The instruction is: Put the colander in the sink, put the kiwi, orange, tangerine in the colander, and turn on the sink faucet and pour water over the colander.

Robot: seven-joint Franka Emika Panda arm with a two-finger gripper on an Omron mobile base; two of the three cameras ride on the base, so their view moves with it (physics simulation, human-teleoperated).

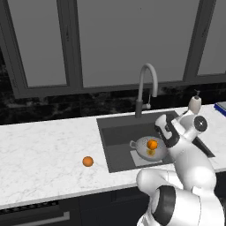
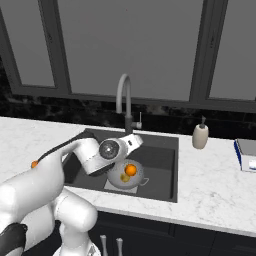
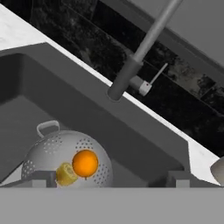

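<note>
1. Colander (image 1: 150,149): upright in the sink (image 1: 121,132), below the faucet (image 1: 145,88).
2. Kiwi (image 3: 65,173) and one orange ball (image 3: 85,163): touching, inside the colander.
3. Second orange ball (image 1: 88,161): on the desk (image 1: 44,150), left of the sink.
4. Hand (image 3: 107,178): above the sink; fingers apart, gripping nothing.

Arm bent forward — tool (image 3: 107,180) tilted forward, fingers spread, empty.

Sink faucet (image 3: 144,48) spout cut off by the hand view's top edge; colander (image 3: 65,157) bottom hidden behind the grey band. In the left base view the arm covers the sink's (image 1: 115,132) right part. Gripper (image 3: 107,179) opening probably wide, tips barely visible.
</note>
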